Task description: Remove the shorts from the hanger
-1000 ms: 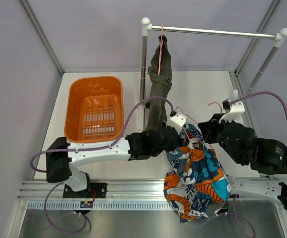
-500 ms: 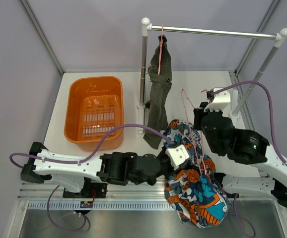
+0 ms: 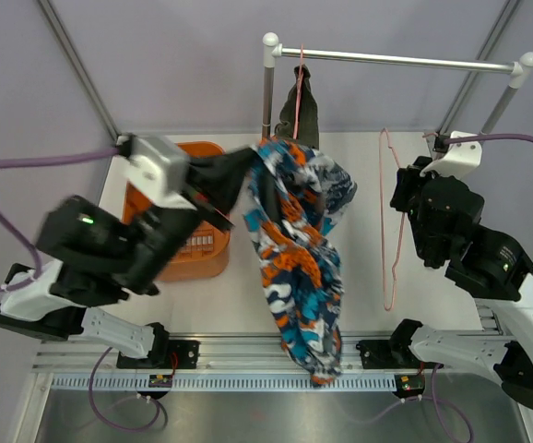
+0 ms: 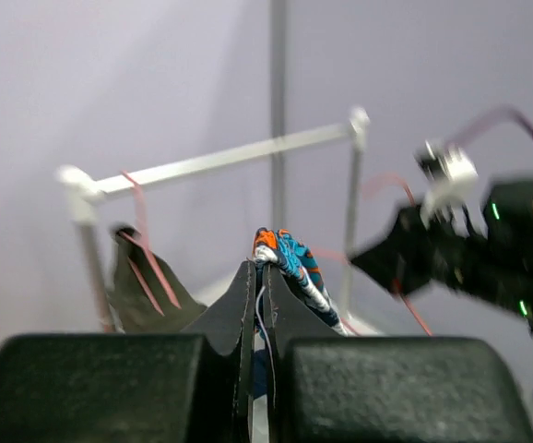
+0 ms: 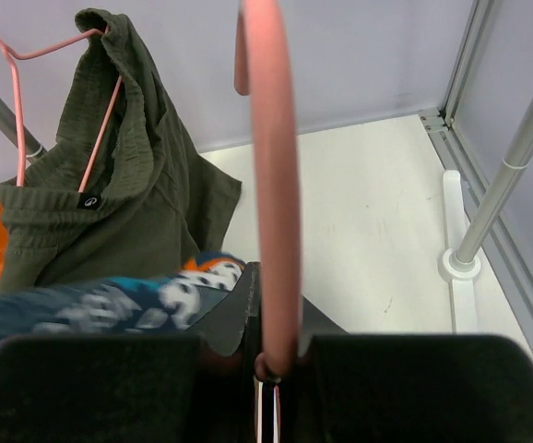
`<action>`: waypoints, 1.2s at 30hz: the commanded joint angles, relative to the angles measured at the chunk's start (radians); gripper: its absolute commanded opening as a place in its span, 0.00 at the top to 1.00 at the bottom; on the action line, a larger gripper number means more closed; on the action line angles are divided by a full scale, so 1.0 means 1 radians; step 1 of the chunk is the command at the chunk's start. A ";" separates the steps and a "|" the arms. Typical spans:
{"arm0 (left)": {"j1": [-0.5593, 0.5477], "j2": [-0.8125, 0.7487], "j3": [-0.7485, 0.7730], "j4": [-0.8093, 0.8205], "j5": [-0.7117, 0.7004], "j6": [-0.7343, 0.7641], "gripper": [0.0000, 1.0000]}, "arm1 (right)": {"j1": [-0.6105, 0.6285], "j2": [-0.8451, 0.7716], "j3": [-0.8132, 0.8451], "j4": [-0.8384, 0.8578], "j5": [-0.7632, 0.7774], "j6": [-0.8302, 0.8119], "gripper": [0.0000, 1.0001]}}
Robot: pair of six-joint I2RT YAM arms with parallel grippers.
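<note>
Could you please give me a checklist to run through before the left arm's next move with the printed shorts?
1. The printed shorts are clear of the pink hanger: ok.
2. The left gripper has its jaws shut on the printed shorts: ok.
3. The right gripper has its jaws shut on the pink hanger: ok.
4. The printed shorts hang over the orange basket: not ok, beside it.
5. The olive shorts are off the rail: not ok.

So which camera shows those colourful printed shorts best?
The top external view: the printed shorts hang full length from the left gripper. The left wrist view shows only a pinched corner; the right wrist view, a blurred strip.
</note>
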 commanded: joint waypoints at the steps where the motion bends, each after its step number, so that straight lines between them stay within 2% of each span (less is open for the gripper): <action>1: 0.000 -0.042 0.158 0.237 -0.059 0.296 1.00 | -0.018 0.022 0.049 0.014 -0.020 -0.034 1.00; 5: 0.000 -0.037 0.268 0.365 -0.003 0.445 1.00 | -0.023 0.028 0.066 0.011 -0.017 -0.047 1.00; 6: 0.000 -0.036 0.275 0.471 0.012 0.544 1.00 | -0.026 0.031 0.075 0.008 -0.020 -0.050 1.00; 9: 0.000 -0.036 0.272 0.658 0.073 0.694 1.00 | -0.029 0.047 0.102 -0.003 -0.029 -0.055 1.00; 10: 0.000 -0.031 0.270 0.704 0.120 0.785 1.00 | -0.031 0.056 0.109 -0.008 -0.031 -0.057 1.00; 12: 0.000 -0.023 0.283 0.781 0.194 0.869 1.00 | -0.031 0.065 0.132 -0.012 -0.043 -0.058 1.00; 16: 0.000 -0.019 0.368 0.748 0.271 0.883 1.00 | -0.031 0.105 0.184 -0.035 -0.064 -0.061 1.00; 17: 0.000 -0.014 0.402 0.629 0.277 0.863 1.00 | -0.031 0.113 0.205 -0.041 -0.075 -0.060 1.00; 19: 0.000 0.029 0.523 0.501 0.276 0.840 1.00 | -0.029 0.131 0.225 -0.057 -0.084 -0.060 1.00; 20: 0.000 0.052 0.552 0.440 0.267 0.860 1.00 | -0.031 0.136 0.239 -0.061 -0.089 -0.060 1.00; 22: 0.002 0.133 0.591 0.448 0.198 0.985 1.00 | -0.029 0.142 0.247 -0.071 -0.093 -0.058 1.00; 23: 0.060 0.153 0.591 0.432 0.181 1.002 1.00 | -0.031 0.140 0.245 -0.074 -0.095 -0.058 1.00; 25: 0.176 0.165 0.592 0.340 0.216 0.835 1.00 | -0.031 0.137 0.245 -0.077 -0.100 -0.049 1.00; 26: 0.353 0.159 0.589 0.230 0.251 0.738 1.00 | -0.029 0.137 0.247 -0.081 -0.112 -0.044 1.00; 27: 0.438 0.158 0.583 0.199 0.318 0.570 1.00 | -0.029 0.139 0.250 -0.092 -0.121 -0.035 1.00; 28: 0.504 0.161 0.576 0.193 0.337 0.515 1.00 | -0.031 0.140 0.253 -0.098 -0.129 -0.031 1.00; 29: 0.622 0.184 0.580 0.132 0.352 0.469 1.00 | -0.031 0.142 0.257 -0.107 -0.138 -0.029 1.00; 31: 0.728 0.216 0.597 0.073 0.420 0.322 1.00 | -0.029 0.148 0.262 -0.115 -0.135 -0.034 1.00; 32: 0.834 0.246 0.612 0.033 0.441 0.270 1.00 | -0.031 0.152 0.271 -0.120 -0.133 -0.035 1.00; 34: 0.949 0.280 0.637 -0.005 0.515 0.087 1.00 | -0.031 0.165 0.280 -0.135 -0.138 -0.035 1.00; 35: 1.079 0.314 0.667 -0.046 0.547 0.017 1.00 | -0.029 0.169 0.287 -0.140 -0.152 -0.034 1.00; 36: 1.153 0.326 0.678 -0.064 0.628 -0.148 1.00 | -0.031 0.177 0.290 -0.143 -0.156 -0.034 1.00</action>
